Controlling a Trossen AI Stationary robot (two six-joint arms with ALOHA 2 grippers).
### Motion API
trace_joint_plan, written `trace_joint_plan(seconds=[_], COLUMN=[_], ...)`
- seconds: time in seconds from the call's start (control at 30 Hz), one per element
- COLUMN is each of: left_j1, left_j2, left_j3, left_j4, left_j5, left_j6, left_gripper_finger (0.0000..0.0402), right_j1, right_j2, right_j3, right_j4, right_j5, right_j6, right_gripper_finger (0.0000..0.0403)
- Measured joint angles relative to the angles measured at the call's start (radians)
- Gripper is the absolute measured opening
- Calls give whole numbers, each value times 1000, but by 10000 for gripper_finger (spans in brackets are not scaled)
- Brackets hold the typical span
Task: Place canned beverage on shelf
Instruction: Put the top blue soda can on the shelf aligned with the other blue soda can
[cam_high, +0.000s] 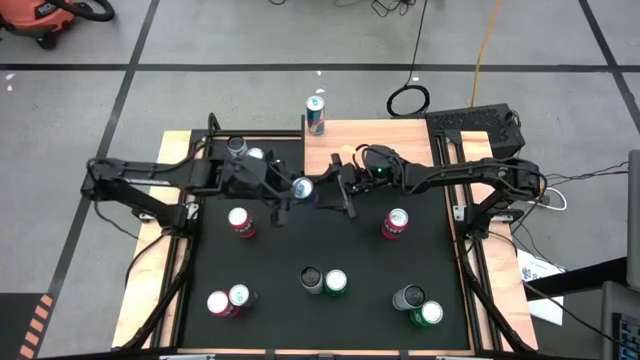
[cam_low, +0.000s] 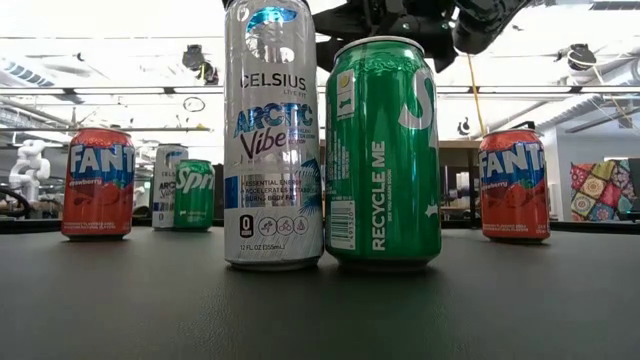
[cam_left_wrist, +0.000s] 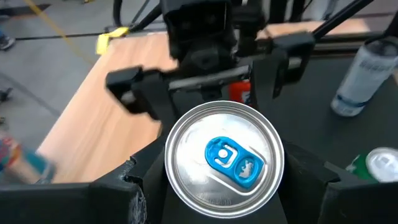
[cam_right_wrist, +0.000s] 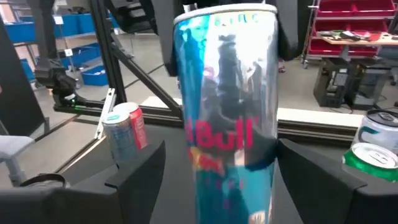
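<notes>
The blue can (cam_high: 301, 187) sits a little toward 12 o'clock from the middle of the table (cam_high: 330, 245), between the two arms. The left tool (cam_left_wrist: 224, 183) looks down on its lid, and its two fingers press the can's sides, so it appears to be clamped on it. The right tool (cam_right_wrist: 224, 171) faces the can's side with its fingers spread wide, a clear gap on each side, gripping nothing.

The shelf (cam_high: 400, 140) lies at the table's 12 to 1 o'clock edge, and another can (cam_high: 316, 115) stands at its 9 o'clock end.

This looks like a hand-over. To do it well, the right tool should close squarely on the can's middle, below the left fingers, and the left should let go only once that grip is firm. The can should then travel upright toward 1 o'clock and be set down on bare board, well apart from the one already there. The wall is thin and slick, so a gentle, centred squeeze is wise.
</notes>
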Motion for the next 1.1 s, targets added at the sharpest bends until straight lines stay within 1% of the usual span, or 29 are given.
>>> trace_joint_plan(seconds=[0.1,0.2,0.27,0.33,0.43,0.53,0.63,0.7,0.77,0.87,0.93,1.0,1.1], left_j1=[20,34,39,39,39,39,38,38,38,38,38,40,42], left_j2=[17,25,26,25,25,24,23,23,22,19,19,20,25], left_j3=[6,6,6,6,6,6,6,6,6,3,-24,-65,-151], left_j4=[50,72,76,80,97,119,130,126,125,133,184,266,503], left_j5=[56,75,79,79,77,76,40,9,-2,-9,-9,-9,-9], left_j6=[2,7,20,20,22,23,22,22,22,20,21,30,58], left_gripper_finger=[225,225,225,226,233,251,281,302,321,342,347,349,350], right_j1=[0,0,0,1,1,1,1,-1,-2,-3,-3,-3,-3], right_j2=[0,0,0,0,2,0,1,1,1,2,2,1,1], right_j3=[0,0,1,1,1,0,-15,-36,-64,-128,-170,-195,-201], right_j4=[-4,-18,-36,-57,-56,-30,20,62,117,259,370,436,447], right_j5=[-7,-4,27,64,77,85,100,111,154,218,237,236,234], right_j6=[6,14,15,15,13,4,8,9,9,8,9,8,-3], right_gripper_finger=[294,292,289,281,260,235,216,215,218,225,225,224,225])
